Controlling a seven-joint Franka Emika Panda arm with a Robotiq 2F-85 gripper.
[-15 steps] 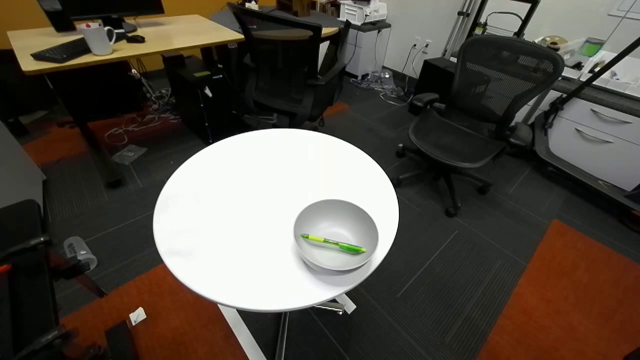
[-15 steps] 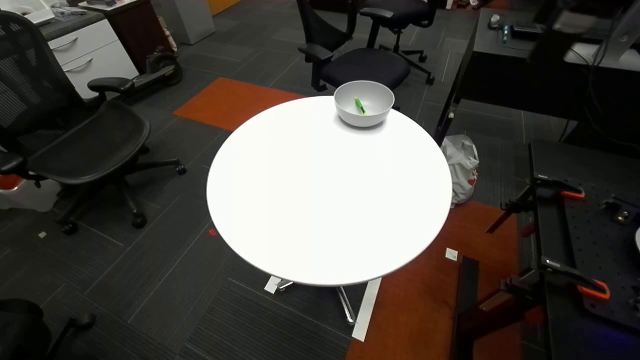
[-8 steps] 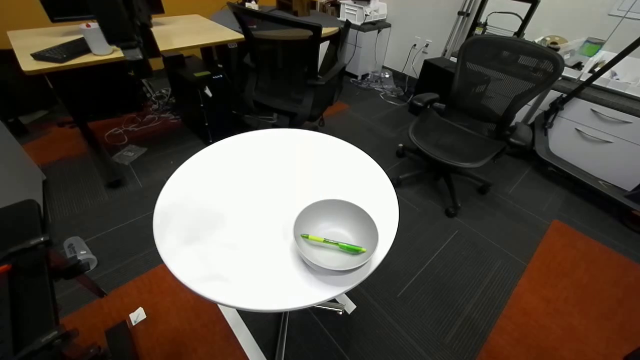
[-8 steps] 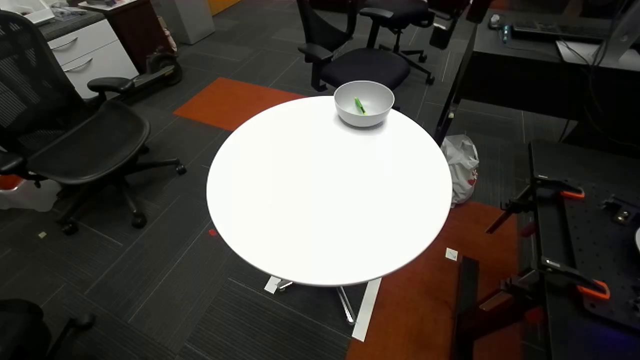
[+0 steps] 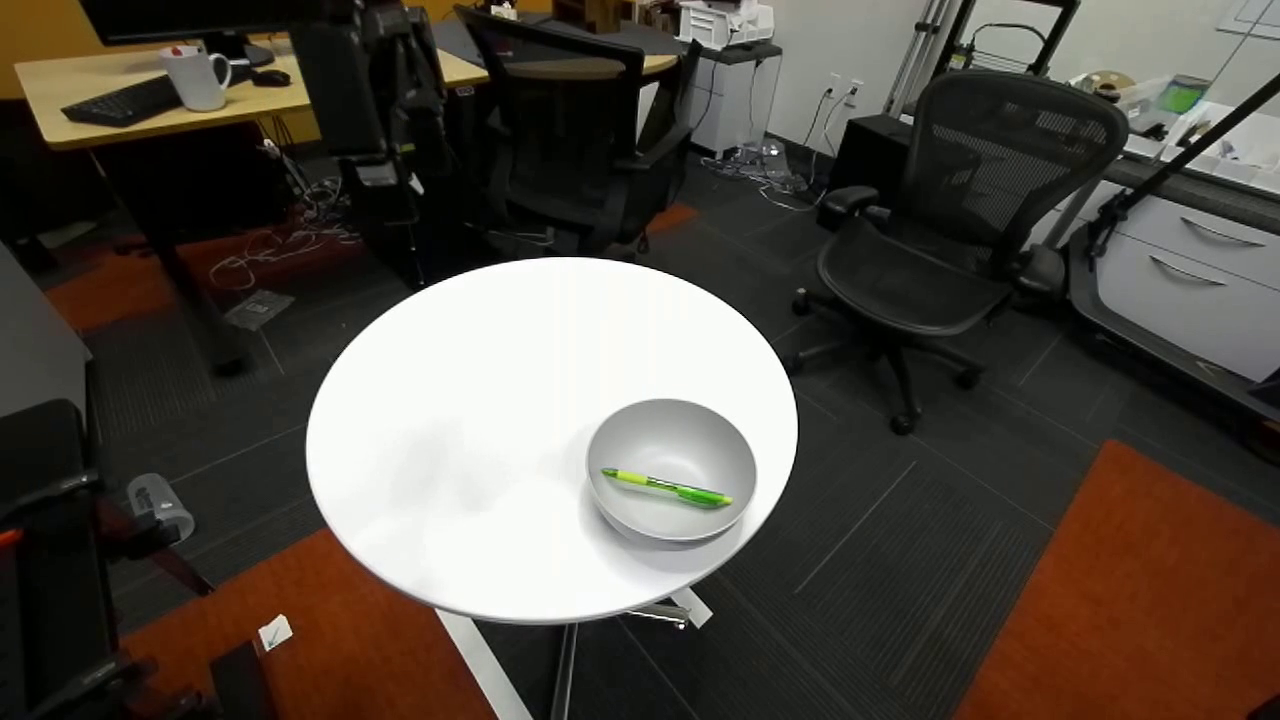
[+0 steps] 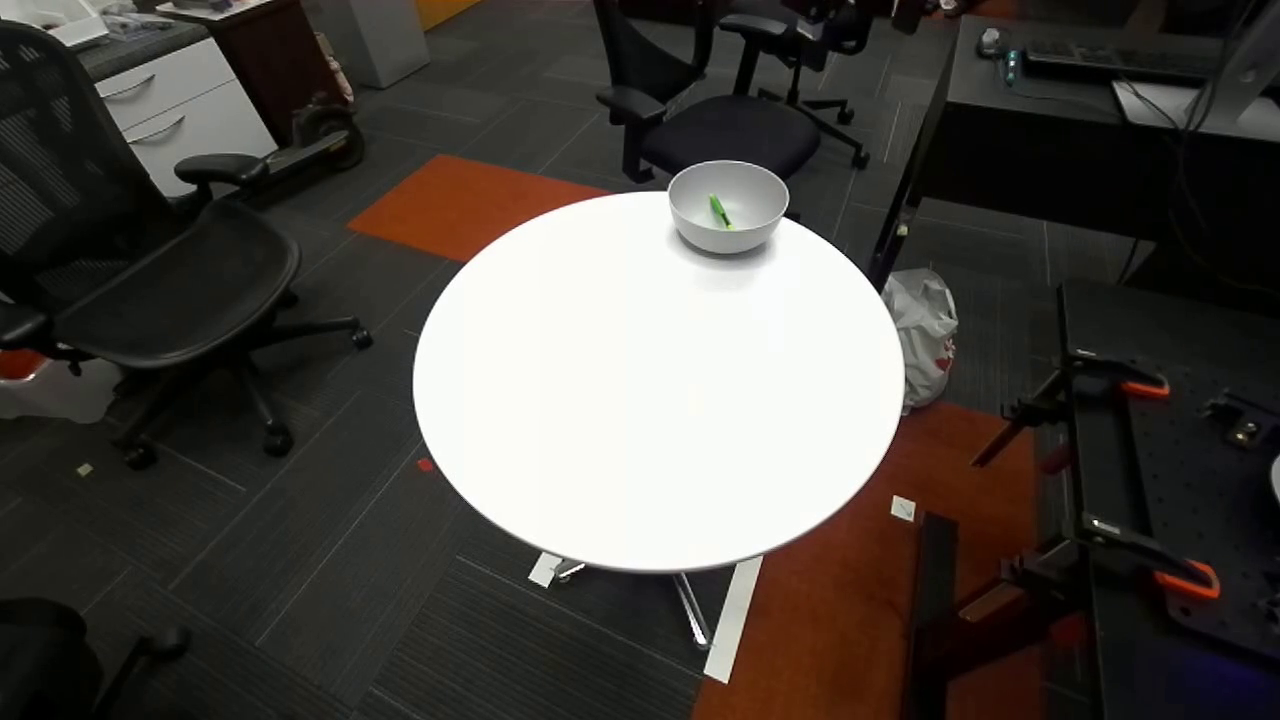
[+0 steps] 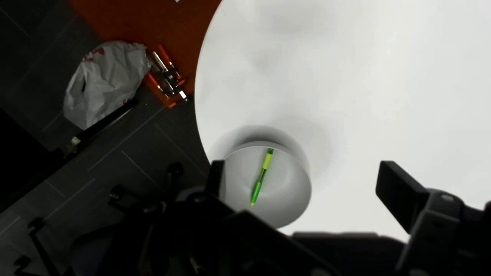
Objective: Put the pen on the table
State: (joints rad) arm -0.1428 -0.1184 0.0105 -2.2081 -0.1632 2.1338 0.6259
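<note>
The green pen (image 5: 667, 487) lies inside the grey bowl (image 5: 690, 440), slanting across it. The bowl stands on the round white table (image 5: 480, 380) near its edge. Pen (image 6: 720, 212), bowl (image 6: 728, 240) and table (image 6: 640, 380) also show in an exterior view. In the wrist view my gripper (image 7: 305, 176) is open and empty, its fingers wide apart above the table (image 7: 364, 76). The bowl (image 7: 299, 191) with the pen (image 7: 261, 177) is below, nearer the left finger, which hides part of the bowl's rim. The dark arm end (image 5: 375, 120) hangs beyond the table's far left edge.
Behind the table are a wooden desk (image 5: 370, 65) with a white mug (image 5: 197, 80) and a black chair (image 5: 570, 130). Another chair (image 5: 920, 260) stands to the side. A plastic bag (image 7: 107, 82) lies on the floor beside the table edge.
In an exterior view the dark arm end has come in at the upper left and moved right. A faint shadow has darkened on the table. The pen and bowl have not moved.
</note>
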